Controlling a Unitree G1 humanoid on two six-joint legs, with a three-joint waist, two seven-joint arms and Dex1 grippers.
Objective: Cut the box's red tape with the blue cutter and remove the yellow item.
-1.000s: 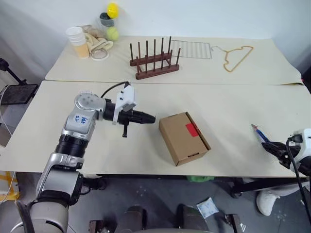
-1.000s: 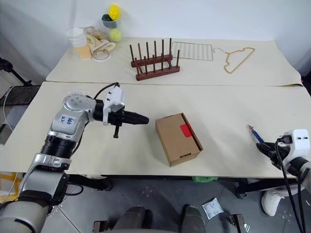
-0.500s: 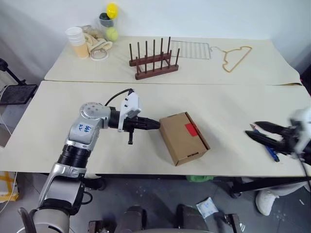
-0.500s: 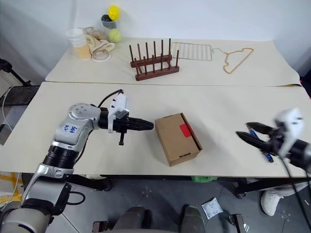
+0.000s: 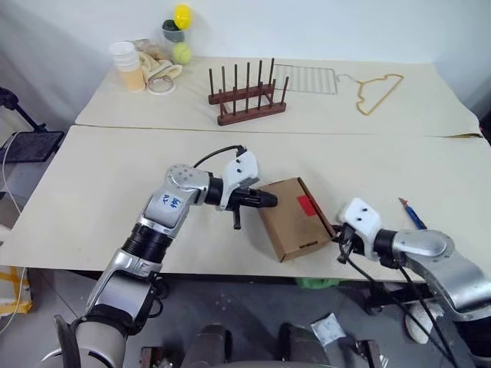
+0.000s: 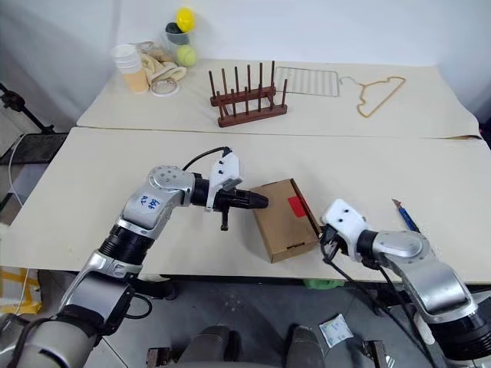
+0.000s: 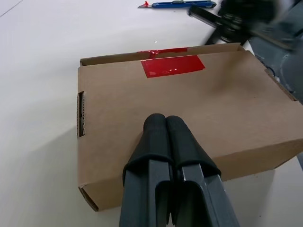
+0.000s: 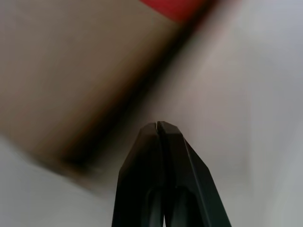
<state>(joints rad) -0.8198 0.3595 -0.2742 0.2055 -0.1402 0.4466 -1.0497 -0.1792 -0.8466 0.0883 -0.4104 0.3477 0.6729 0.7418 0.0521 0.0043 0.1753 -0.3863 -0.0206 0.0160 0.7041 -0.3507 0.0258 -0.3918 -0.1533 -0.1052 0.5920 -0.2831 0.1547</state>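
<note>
Two pale tabletop (image 5: 107,176) sections sit pushed together. On the near one there's the box (image 5: 294,218) with its red tape (image 5: 307,204) and, off to the right, the blue cutter (image 5: 412,214). The far one's got a wooden rack (image 5: 247,95), wire grid (image 5: 304,79), hanger (image 5: 377,90), cups (image 5: 129,66) and balls (image 5: 182,34).

A plain brown box (image 5: 295,218) is seen on the cream counter (image 5: 115,176), with a bright red tape (image 5: 307,204) patch at its right edge. Right of the box, a blue cutter (image 5: 411,214) with a red tip is seen. The left claw (image 7: 162,130) and the right claw (image 8: 160,128) are shown with black fingers. Far behind the box, a dark brown pegged rack (image 5: 247,98), a tan hanger (image 5: 377,90), a grey wire grid (image 5: 305,79), a yellow ball (image 5: 182,15) and a yellow-green tennis ball (image 5: 181,53) are seen.
</note>
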